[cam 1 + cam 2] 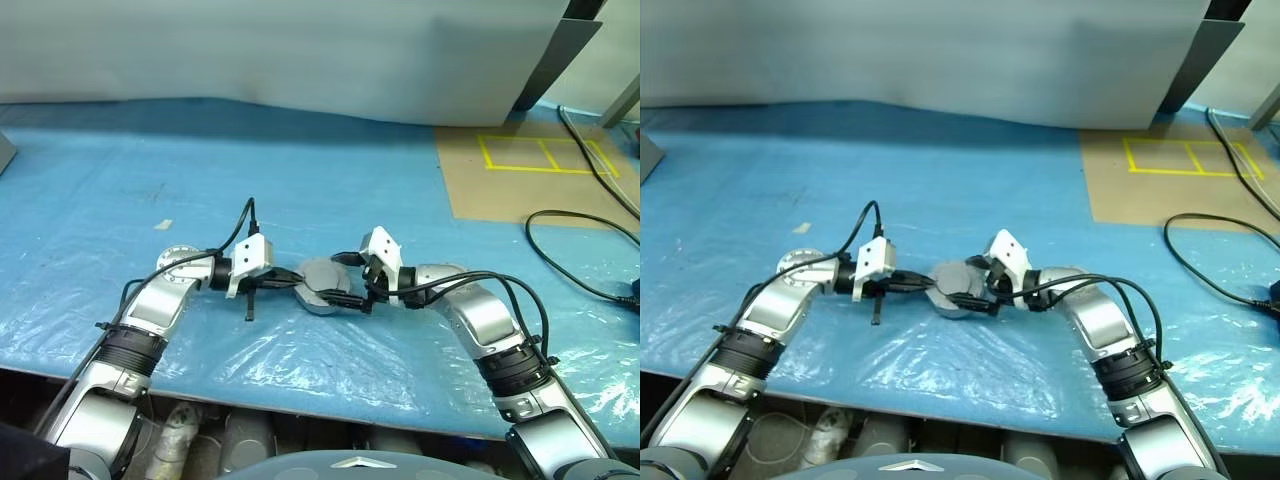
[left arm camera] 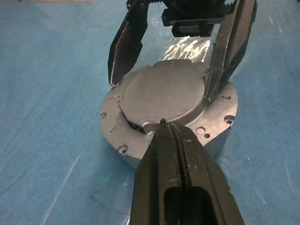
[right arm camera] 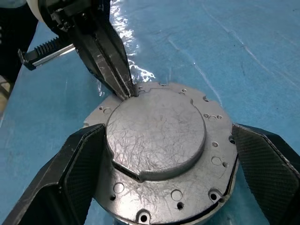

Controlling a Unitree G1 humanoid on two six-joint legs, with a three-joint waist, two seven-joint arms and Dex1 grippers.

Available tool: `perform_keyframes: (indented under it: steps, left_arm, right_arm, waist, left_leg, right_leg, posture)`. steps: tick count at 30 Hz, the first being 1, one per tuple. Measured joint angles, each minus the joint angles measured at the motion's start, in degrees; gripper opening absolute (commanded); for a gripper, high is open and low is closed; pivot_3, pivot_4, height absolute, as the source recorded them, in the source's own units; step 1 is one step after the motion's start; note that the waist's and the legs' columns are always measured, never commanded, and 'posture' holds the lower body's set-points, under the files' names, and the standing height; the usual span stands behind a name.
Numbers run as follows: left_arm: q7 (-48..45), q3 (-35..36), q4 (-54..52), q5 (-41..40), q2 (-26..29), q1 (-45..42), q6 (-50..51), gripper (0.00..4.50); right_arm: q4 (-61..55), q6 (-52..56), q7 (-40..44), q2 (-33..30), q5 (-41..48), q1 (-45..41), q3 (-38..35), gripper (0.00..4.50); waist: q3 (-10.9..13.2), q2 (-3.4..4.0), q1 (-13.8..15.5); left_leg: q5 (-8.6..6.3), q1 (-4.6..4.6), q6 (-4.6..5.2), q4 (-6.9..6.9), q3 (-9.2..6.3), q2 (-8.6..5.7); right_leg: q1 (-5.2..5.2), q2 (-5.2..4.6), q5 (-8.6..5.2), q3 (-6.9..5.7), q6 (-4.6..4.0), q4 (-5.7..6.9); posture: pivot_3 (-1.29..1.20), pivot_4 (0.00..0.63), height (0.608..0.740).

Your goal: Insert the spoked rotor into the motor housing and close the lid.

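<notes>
Blue plastic sheet point(image 1: 300, 200) covers the table. Motor housing point(image 3: 164, 159) sits on it, lid point(image 3: 157, 136) slightly askew. Right gripper point(image 3: 164, 164) straddles it, jaws wide; left gripper point(image 2: 174, 133) pinched closed at lid edge. Looks heavy, rigid, slick metal; grip the rim.

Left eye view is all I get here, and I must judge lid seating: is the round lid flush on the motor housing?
Observer: Not quite. The left wrist view shows the lid turned a little off the motor housing, with a dark gap at its near edge.
Operator: What is the left gripper doing?
Observer: The left gripper is shut, its tips at a small notch on the lid's rim.
Operator: And the right?
Observer: The right gripper is open, one finger on each side of the housing.
</notes>
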Motion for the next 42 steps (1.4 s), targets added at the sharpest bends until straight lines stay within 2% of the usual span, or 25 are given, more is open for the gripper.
perform_keyframes:
  steps: [4, 12, 20, 26, 32, 42]
  left_arm:
    - [-0.4, -0.6, -0.2, 0.1, -0.1, 0.6, 0.1, 0.0]
    - [-0.1, -0.7, 0.3, 0.6, -0.2, 0.4, -0.5, 0.0]
    - [0.3, -0.7, 1.3, 0.7, -0.5, 0.1, -1.2, 0.0]
    - [0.5, 3.8, 0.6, -5.4, -0.5, -0.3, 4.1, 0.0]
    - [-1.2, 6.9, -4.6, -9.8, 2.7, 0.9, 7.7, 0.0]
    - [-1.7, 6.6, -9.5, -9.4, 4.5, 4.5, 8.6, 0.0]
  right_arm:
    - [-2.2, 4.2, 0.2, -0.4, 3.3, 1.2, -2.3, 4.48]
    - [-10.1, 8.4, -1.4, -1.2, 8.5, 3.8, -6.8, 4.48]
    - [-12.1, 10.2, -3.4, -2.4, 10.4, 5.0, -8.1, 4.48]
    - [-12.8, 4.6, -4.6, -3.4, 3.0, 4.8, -0.3, 4.48]
    - [-9.9, -1.1, -2.9, -4.0, -1.5, 1.9, 2.9, 4.48]
    - [-4.7, -6.1, -0.6, -2.2, -5.2, 0.3, 6.5, 4.48]
  waist:
    - [0.1, -0.01, 0.1]
    - [0.1, 0.0, 0.1]
    - [0.1, -0.01, 0.1]
    - [0.1, -0.01, 0.0]
    - [0.1, -0.03, 0.0]
    - [0.1, -0.03, -0.1]
  left_leg:
    - [0.02, -0.65, -0.01, 0.16, -0.02, -0.02]
    - [0.01, -0.66, -0.02, 0.14, -0.03, -0.04]
    - [0.01, -0.65, -0.02, 0.3, -0.04, -0.04]
    - [0.01, -0.65, -0.03, 0.34, -0.04, -0.03]
    - [0.01, -0.67, -0.02, 0.36, -0.05, -0.04]
    - [0.01, -0.66, -0.02, 0.49, -0.07, -0.02]
  right_leg:
    - [-0.54, 0.07, 0.18, -0.1, 0.24, 0.11]
    - [-0.52, 0.07, 0.19, -0.26, 0.24, 0.13]
    - [-0.49, 0.06, 0.19, -0.25, 0.24, 0.17]
    - [-0.52, 0.08, 0.2, -0.26, 0.22, 0.26]
    - [-0.51, 0.07, 0.2, -0.26, 0.23, 0.26]
    - [-0.48, 0.07, 0.2, -0.28, 0.21, 0.38]
  posture:
    - [0.0, 0.15, 0.74]
    - [0.0, 0.15, 0.74]
    - [0.0, 0.15, 0.74]
    - [0.0, 0.15, 0.74]
    - [0.0, 0.15, 0.74]
    - [0.0, 0.15, 0.74]
